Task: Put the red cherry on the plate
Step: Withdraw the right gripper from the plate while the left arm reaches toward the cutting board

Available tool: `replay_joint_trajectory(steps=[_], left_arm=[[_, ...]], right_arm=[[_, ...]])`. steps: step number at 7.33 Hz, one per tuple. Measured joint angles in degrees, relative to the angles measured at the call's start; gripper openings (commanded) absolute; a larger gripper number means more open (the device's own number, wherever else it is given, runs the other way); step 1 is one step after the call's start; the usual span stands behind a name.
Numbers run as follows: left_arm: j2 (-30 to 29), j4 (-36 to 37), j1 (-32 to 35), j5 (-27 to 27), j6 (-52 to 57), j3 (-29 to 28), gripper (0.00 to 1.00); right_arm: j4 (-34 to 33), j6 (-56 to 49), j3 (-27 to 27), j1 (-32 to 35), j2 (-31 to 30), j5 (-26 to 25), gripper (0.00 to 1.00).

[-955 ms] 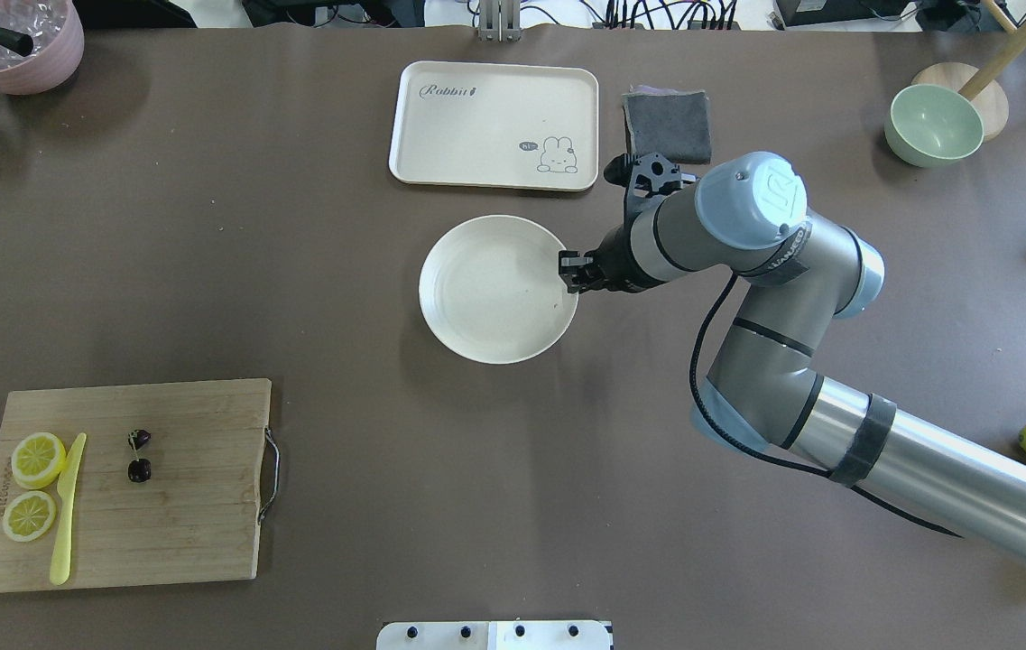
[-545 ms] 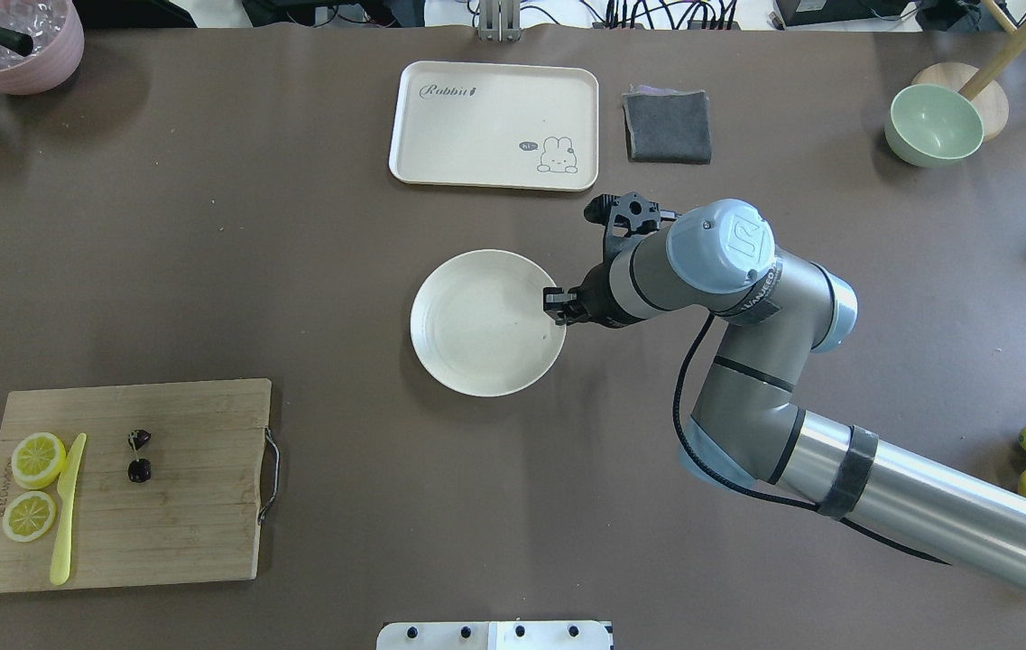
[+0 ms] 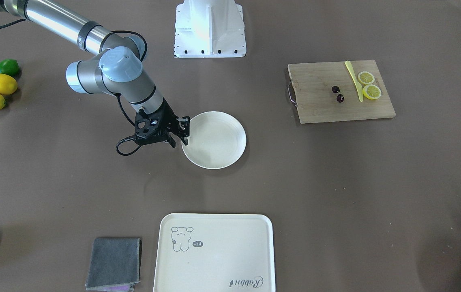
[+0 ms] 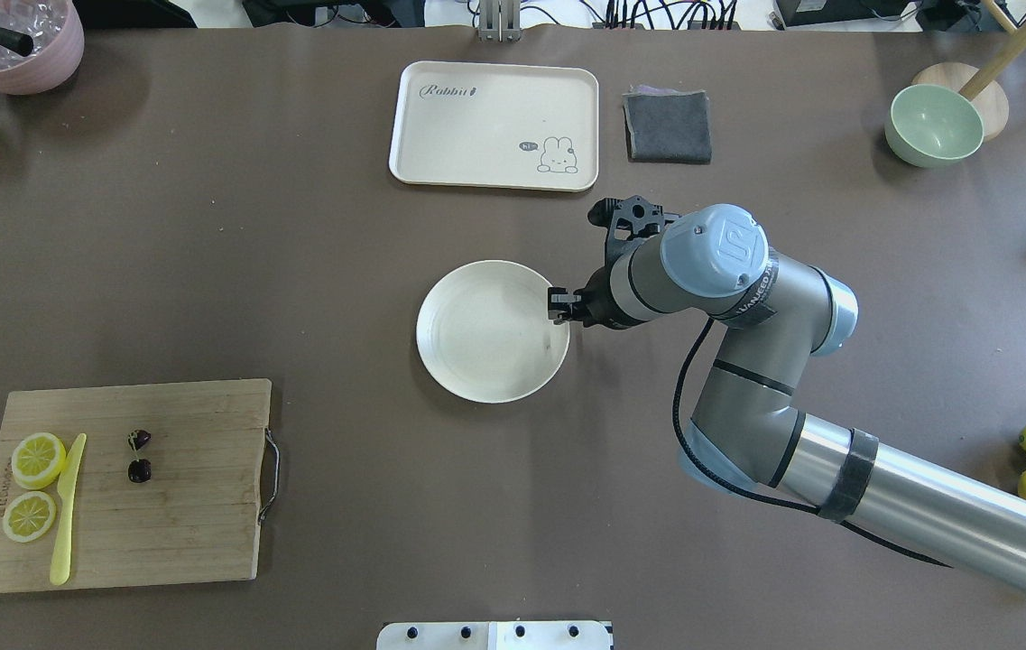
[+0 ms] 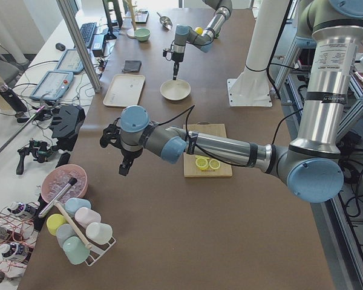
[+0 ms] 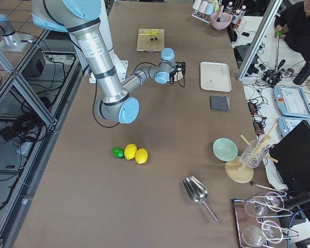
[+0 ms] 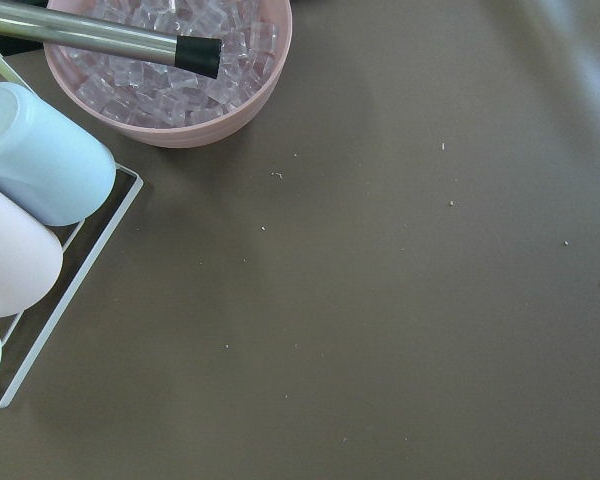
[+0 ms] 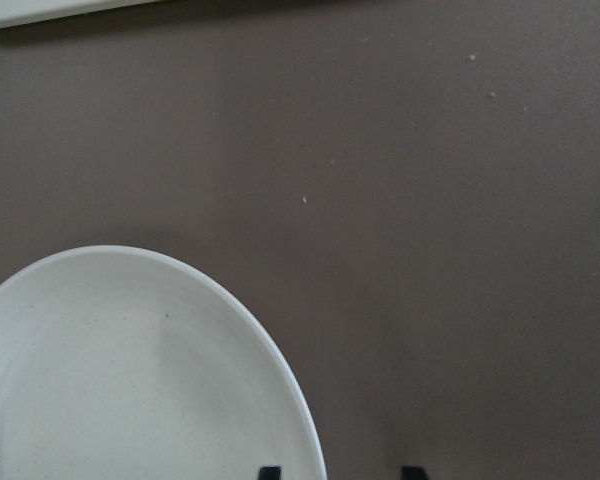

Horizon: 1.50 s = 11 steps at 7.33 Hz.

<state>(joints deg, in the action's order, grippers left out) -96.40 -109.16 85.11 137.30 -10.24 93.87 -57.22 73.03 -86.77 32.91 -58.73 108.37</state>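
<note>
Currently the right gripper (image 4: 560,305) straddles the rim of the plate (image 4: 476,334) at frame centre, jaws narrowly apart, probably to position it. The red cherries lie untouched on the cutting board (image 4: 197,506), lower left. Left gripper (image 5: 126,168) aperture: cannot tell.

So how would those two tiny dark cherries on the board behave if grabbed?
The pair of tiny dark red cherries look round, so a nudge might roll them across the flat wooden cutting board. Being so small beside the yellow lemon slices, they're probably very light. Any stem joining them is too faint to confirm; if joined, they'd lift together.
</note>
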Motion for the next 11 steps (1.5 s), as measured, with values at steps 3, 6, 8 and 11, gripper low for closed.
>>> replay_joint_trajectory(steps=[3,6,8,11], left_arm=[[-1.4,-0.7,-4.0,-0.8,-14.9,5.1,0.97],[0.7,-0.8,-19.1,-13.7,-35.3,16.1,0.97],[4.4,-0.6,-28.7,-23.0,-45.1,21.8,0.97],[10.3,0.1,-44.4,-37.3,-57.5,26.3,0.97]], right_arm=[[-8.3,-2.2,-4.1,7.3,-0.3,6.6,1.00],[-15.3,-13.2,-7.5,16.3,-3.8,13.1,1.00],[-15.6,-18.5,-7.5,19.7,-6.1,15.1,1.00],[-15.3,-21.0,-7.2,20.8,-7.2,15.1,1.00]])
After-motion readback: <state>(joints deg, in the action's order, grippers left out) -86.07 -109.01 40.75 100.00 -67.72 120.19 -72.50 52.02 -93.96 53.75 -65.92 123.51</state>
